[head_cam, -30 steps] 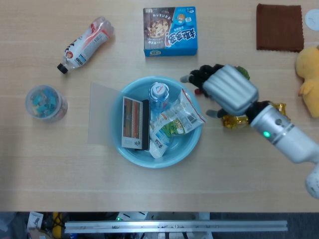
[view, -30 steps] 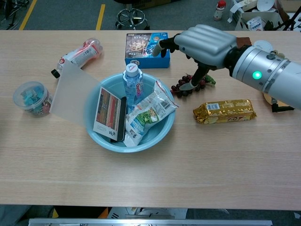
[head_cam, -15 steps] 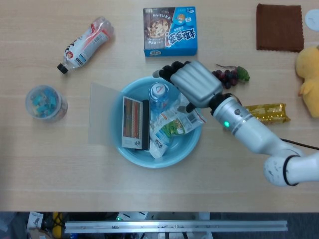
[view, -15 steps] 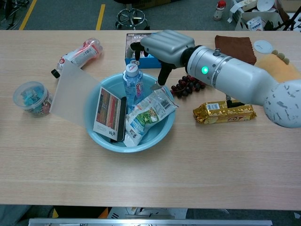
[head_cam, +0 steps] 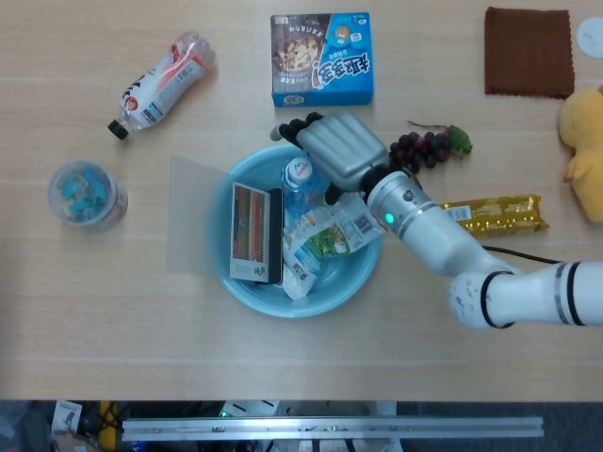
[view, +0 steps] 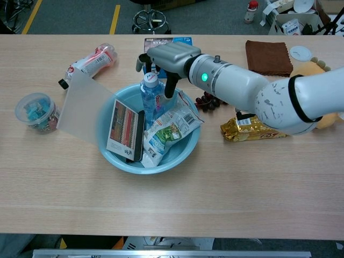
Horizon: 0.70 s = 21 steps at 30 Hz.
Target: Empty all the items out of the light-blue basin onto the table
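The light-blue basin [head_cam: 239, 280] [view: 109, 146] sits mid-table. In it stand a small water bottle [head_cam: 299, 175] [view: 151, 94] with a blue and white cap, a dark striped box [head_cam: 255, 234] [view: 124, 129] on edge, and a green and white snack bag [head_cam: 331, 234] [view: 170, 128]. My right hand [head_cam: 337, 149] [view: 167, 56] hovers over the basin's far right rim, just above the bottle. Its fingers reach past the cap and the thumb hangs down on the bottle's right side; it grips nothing. The left hand is out of both views.
A translucent sheet [head_cam: 195, 217] leans on the basin's left rim. Around it lie a cookie box [head_cam: 321, 58], grapes [head_cam: 429, 143], a gold snack bar [head_cam: 495, 214], an empty plastic bottle [head_cam: 160, 83], a lidded cup [head_cam: 87, 194], a brown cloth [head_cam: 528, 52] and a yellow plush [head_cam: 584, 151].
My right hand has swept left from above the grapes and gold bar to above the water bottle in the basin. The items in the basin have not moved.
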Motion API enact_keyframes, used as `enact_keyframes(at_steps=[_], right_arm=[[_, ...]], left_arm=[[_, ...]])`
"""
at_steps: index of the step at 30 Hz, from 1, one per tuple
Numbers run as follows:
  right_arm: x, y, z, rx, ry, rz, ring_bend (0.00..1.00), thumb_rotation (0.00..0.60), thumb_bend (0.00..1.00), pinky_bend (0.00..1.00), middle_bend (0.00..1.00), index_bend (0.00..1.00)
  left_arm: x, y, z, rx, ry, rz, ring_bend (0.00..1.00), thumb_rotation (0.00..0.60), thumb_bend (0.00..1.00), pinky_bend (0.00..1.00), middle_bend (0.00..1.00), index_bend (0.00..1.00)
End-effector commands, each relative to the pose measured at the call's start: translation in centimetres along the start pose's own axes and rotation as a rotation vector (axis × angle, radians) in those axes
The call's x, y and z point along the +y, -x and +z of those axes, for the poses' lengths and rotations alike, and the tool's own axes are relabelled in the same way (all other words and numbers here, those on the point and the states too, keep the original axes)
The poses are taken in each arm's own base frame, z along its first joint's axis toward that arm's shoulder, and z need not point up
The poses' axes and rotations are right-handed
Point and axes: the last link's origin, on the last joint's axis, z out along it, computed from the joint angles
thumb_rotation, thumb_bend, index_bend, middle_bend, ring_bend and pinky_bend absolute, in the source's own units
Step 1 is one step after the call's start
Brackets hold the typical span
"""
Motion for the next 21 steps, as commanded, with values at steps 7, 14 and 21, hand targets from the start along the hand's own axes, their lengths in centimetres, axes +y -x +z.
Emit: enact_keyframes(at_steps=[7, 14, 21], right_arm=[[-0.39, 0.61, 0.25, -0.022, 0.002, -0.005, 0.39, 0.6, 0.09, 0.58, 0.42, 0.37], [-0.45, 0.51, 0.33, -0.012, 0.013, -0.002, 0.51, 0.6, 0.19, 0.69, 0.51, 0.49], [-0.23, 0.52, 0.29, -0.001, 0.02, 0.018, 0.6, 0.6, 0.3, 0.76, 0.57, 0.58]], left_arm=[[-0.35, 0.13, -0.02, -0.005, -0.008, -0.002, 0.19, 0.6, 0.31, 0.17, 0.23, 0.13], [-0.35, 0.19, 0.0, -0.004, -0.005, -0.005, 0.19, 0.6, 0.31, 0.17, 0.23, 0.13], [-0.45, 0.23, -0.1, -0.006, -0.01, -0.005, 0.19, 0.6, 0.31, 0.17, 0.22, 0.13]])
